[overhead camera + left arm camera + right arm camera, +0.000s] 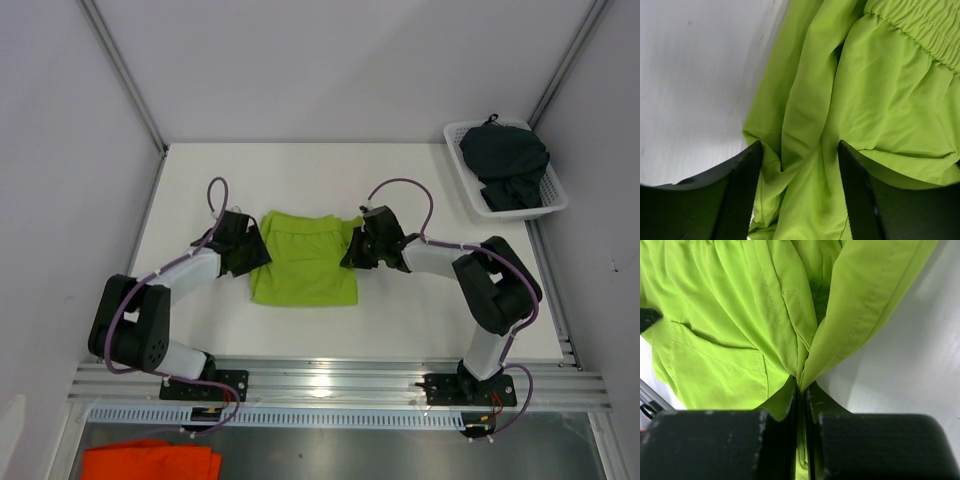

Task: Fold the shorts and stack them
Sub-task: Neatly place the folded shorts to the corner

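The lime green shorts (303,258) lie spread on the white table, waistband toward the back. My left gripper (254,250) is at their left edge. In the left wrist view its jaws (800,150) stand apart, with bunched green fabric (805,115) between the fingers (742,190). My right gripper (352,250) is at the shorts' right edge. In the right wrist view it (802,390) is shut on a pinched fold of the green fabric (740,315). The dark shorts (510,165) lie crumpled in a basket at the back right.
The white basket (462,150) stands at the table's back right corner. An orange cloth (150,462) lies below the table's near edge at the left. Grey walls close in the table on three sides.
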Action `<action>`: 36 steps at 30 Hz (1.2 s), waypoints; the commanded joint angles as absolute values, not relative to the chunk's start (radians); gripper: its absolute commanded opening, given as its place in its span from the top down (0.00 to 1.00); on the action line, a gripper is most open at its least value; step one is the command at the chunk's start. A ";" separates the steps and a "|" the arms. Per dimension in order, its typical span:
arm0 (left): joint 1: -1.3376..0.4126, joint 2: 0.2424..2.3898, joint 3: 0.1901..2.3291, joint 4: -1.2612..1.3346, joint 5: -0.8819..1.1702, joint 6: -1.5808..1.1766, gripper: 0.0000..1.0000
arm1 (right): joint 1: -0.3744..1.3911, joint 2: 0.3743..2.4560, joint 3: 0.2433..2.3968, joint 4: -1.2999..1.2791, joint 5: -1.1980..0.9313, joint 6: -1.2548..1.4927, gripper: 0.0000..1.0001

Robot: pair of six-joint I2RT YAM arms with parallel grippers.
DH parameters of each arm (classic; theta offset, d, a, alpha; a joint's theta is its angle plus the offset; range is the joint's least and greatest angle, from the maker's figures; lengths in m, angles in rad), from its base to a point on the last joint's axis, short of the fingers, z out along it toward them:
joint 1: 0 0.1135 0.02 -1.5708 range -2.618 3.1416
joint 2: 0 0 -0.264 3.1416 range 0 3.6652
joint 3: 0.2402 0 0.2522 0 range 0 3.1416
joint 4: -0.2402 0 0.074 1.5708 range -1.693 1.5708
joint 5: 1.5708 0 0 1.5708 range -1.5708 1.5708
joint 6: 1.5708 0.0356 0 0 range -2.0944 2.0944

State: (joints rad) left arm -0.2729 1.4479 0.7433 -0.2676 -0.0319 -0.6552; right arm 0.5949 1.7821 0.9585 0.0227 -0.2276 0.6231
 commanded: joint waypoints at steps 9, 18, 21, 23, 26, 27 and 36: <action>-0.275 1.022 0.753 -0.636 -0.245 -0.716 0.10 | 0.747 1.890 1.069 0.043 -0.210 0.598 1.00; -0.275 0.796 0.859 -0.825 -0.267 -0.703 0.08 | 0.977 2.035 1.164 0.178 -0.125 0.817 1.00; -0.275 0.775 0.877 -0.859 -0.281 -0.699 0.08 | 1.049 2.092 1.245 0.215 -0.094 0.886 1.00; -0.275 0.743 0.867 -0.858 -0.269 -0.698 0.08 | 1.089 2.153 1.288 0.248 -0.078 0.935 1.00; -0.275 0.701 0.864 -0.857 -0.244 -0.695 0.08 | 1.118 2.232 1.370 0.285 -0.051 0.982 1.00; -0.275 0.693 0.870 -0.859 -0.239 -0.690 0.08 | 1.136 2.247 1.415 0.282 -0.040 1.008 1.00; -0.275 0.690 0.960 -0.931 -0.288 -0.627 0.08 | 1.181 2.352 1.528 0.318 0.070 1.112 0.97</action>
